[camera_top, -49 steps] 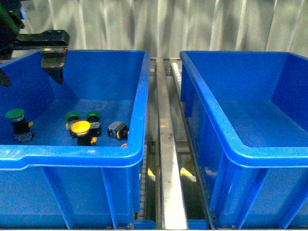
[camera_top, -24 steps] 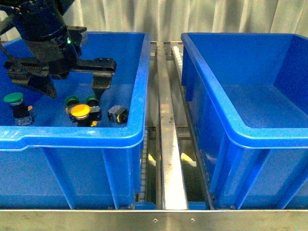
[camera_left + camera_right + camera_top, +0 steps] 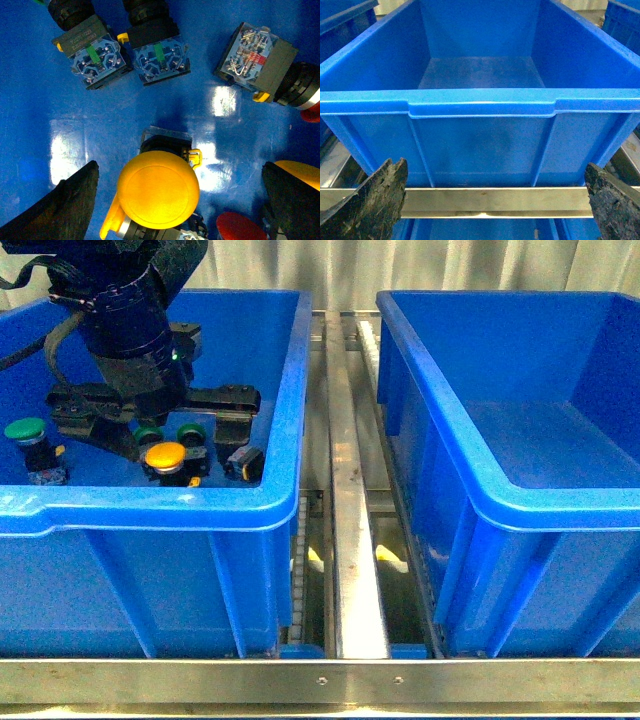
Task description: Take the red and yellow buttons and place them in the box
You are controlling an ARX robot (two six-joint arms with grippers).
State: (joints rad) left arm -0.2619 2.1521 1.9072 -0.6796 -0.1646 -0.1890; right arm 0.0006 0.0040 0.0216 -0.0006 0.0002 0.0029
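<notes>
L gripper [image 3: 180, 197] spread wide, yellow button [image 3: 157, 190] centred in the gap (not touching)

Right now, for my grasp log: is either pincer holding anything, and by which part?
Nothing held: left pincer hangs open over the round yellow-capped push-button; right pincer open, empty.

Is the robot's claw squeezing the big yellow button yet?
No, the left gripper is open, and its fingers stand apart on either side of the yellow button with blue floor showing between.
</notes>
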